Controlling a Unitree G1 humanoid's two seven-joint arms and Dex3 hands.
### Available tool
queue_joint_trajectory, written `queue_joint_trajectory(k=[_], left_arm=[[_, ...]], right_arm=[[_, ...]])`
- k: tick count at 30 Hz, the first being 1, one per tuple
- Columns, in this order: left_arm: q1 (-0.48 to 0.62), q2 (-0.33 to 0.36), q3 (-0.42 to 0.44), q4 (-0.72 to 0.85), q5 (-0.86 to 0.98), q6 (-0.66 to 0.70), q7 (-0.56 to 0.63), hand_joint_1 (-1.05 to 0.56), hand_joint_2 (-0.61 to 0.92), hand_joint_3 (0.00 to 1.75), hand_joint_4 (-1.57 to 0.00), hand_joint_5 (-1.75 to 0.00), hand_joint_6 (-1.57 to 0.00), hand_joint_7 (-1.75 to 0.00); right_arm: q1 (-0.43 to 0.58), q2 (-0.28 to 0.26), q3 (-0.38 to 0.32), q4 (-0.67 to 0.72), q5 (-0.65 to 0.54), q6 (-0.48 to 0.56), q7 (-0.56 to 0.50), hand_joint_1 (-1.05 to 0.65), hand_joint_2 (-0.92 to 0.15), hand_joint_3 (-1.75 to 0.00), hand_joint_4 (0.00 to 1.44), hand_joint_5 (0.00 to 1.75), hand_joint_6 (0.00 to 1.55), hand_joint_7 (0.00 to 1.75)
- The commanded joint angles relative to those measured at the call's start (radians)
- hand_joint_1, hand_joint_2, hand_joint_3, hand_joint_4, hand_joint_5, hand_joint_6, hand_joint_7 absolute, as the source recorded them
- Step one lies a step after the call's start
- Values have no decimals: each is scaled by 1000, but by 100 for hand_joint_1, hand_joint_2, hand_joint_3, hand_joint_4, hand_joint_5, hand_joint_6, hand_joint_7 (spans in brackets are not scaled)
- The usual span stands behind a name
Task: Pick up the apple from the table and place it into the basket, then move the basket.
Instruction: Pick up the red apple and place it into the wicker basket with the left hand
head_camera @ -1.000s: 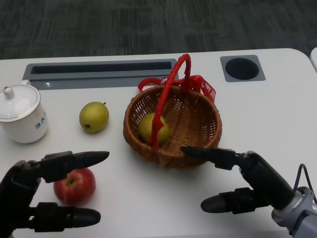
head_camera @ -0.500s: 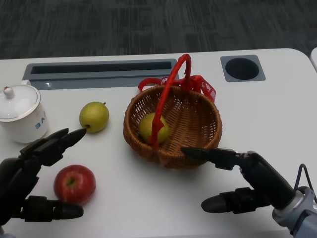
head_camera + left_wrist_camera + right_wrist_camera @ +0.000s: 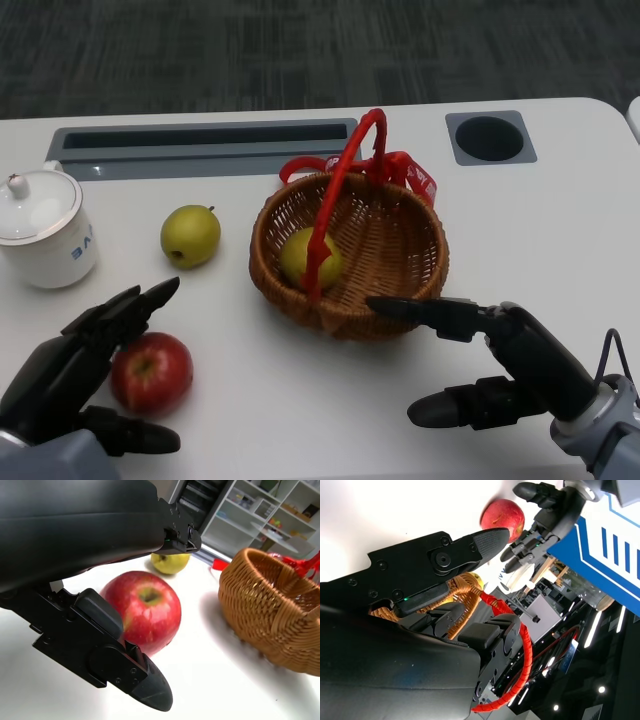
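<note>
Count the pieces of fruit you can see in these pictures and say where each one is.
3. A red apple lies on the table between the left hand's fingers. A green pear sits beside the white lidded cup. Another green fruit lies inside the wicker basket; more may be hidden there.

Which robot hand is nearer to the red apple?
The left robot hand. Its fingers sit around the apple, open. The right robot hand is across the table, in front of the basket.

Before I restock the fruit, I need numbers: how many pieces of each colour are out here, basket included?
Red apple: 1
Yellow-green fruit: 2, one on the table, one in the basket
Total: 3
</note>
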Motion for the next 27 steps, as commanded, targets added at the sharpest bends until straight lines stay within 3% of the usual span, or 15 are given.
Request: queue_joint_trajectory(k=[1, 16, 22, 27], left_arm=[[-45, 11, -31, 83, 9, 9, 57, -82, 66, 0, -13, -3, -18, -2], [-172, -42, -155, 357, 34, 60, 297, -54, 67, 0, -43, -4, -42, -3], [-154, -88, -115, 371, -97, -3, 198, -40, 66, 0, -70, -8, -60, -4], [-119, -165, -11, 346, -303, -45, 61, -11, 75, 2, -109, -14, -96, -10]], right_arm=[[-3, -12, -1, -7, 19, -16, 3, -58, -88, 0, 66, 0, 60, 1], [17, -14, 5, -28, 59, -22, 30, -58, -89, 0, 68, 0, 63, 1], [24, -11, 5, -41, 73, -23, 43, -58, -90, -1, 69, 1, 65, 1], [28, -10, 6, -51, 72, -15, 48, -59, -92, -1, 70, 0, 65, 0]])
